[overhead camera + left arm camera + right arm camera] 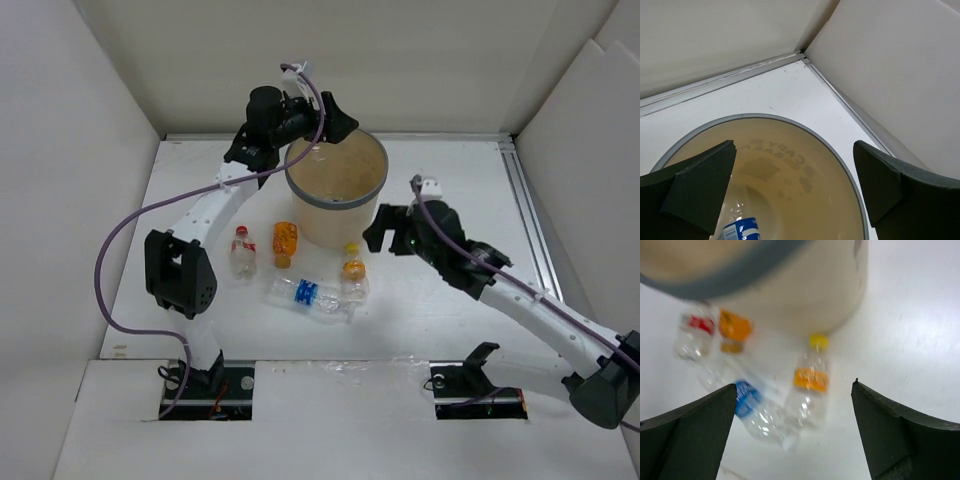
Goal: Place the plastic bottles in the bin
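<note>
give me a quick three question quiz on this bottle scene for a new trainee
1. True or false: the left tool is open above the bin.
2. How many bottles lie on the table outside the bin?
3. The bottle in the bin has a label that is: A red, B blue, C orange.
Key: 1 true; 2 four; 3 B.

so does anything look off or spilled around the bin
Nothing stands out. The bin is upright; the red-capped bottle, orange bottle, blue-labelled bottle and yellow-capped bottle lie on their sides near it, no spill visible.
</note>
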Motion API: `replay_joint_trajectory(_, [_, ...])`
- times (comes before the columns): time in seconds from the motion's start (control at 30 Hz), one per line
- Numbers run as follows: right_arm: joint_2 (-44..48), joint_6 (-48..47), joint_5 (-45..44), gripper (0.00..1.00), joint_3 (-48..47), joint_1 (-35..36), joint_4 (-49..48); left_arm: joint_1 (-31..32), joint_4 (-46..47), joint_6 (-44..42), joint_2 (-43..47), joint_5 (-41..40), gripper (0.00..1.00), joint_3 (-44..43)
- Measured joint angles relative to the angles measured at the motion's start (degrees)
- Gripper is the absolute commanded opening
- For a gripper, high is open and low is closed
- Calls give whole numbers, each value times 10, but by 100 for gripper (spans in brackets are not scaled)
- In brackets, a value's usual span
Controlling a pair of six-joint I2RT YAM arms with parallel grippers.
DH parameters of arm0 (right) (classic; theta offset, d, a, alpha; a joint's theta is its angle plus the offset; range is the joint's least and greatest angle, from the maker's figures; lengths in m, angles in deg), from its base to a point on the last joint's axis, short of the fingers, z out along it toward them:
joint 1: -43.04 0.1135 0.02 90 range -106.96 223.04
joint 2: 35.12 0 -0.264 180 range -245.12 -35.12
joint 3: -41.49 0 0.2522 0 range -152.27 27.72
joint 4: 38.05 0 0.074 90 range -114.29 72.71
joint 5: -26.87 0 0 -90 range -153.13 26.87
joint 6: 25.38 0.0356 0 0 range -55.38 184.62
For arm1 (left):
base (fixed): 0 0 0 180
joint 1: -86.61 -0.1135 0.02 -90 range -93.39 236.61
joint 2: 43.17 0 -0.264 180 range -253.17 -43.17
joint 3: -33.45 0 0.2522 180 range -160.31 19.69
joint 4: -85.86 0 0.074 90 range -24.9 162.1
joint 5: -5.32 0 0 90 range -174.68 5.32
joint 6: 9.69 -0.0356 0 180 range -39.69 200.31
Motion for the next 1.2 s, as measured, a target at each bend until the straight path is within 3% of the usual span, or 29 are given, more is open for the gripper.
replay_joint_trajectory(0.17, [-39, 60, -5, 97, 102, 33, 3, 0, 2, 0, 40, 3, 100, 22])
replay_joint_trajectory(0.57, [-179, 131, -35, 88, 124, 66, -75, 0, -26, 11, 322, -23, 100, 145])
replay_joint_trajectory(0.83, [-240, 157, -33, 78, 144, 96, -116, 0, -123, 6, 388, -95, 100, 145])
replay_joint_trajectory(1.03, [-245, 183, -32, 56, 162, 103, -140, 0, -181, 4, 386, -127, 100, 167])
replay_joint_trajectory(1.07, [-241, 190, -32, 49, 167, 103, -140, 0, -187, 4, 386, -129, 100, 170])
replay_joint_trajectory(1.1, [-233, 195, -33, 29, 172, 103, -137, 0, -194, 4, 386, -131, 100, 174])
replay_joint_trajectory(1.13, [-223, 200, -35, 23, 178, 103, -130, 0, -199, 4, 385, -131, 100, 175])
replay_joint_trajectory(1.2, [-193, 210, -47, 20, 191, 105, -104, 0, -203, 4, 385, -130, 100, 176])
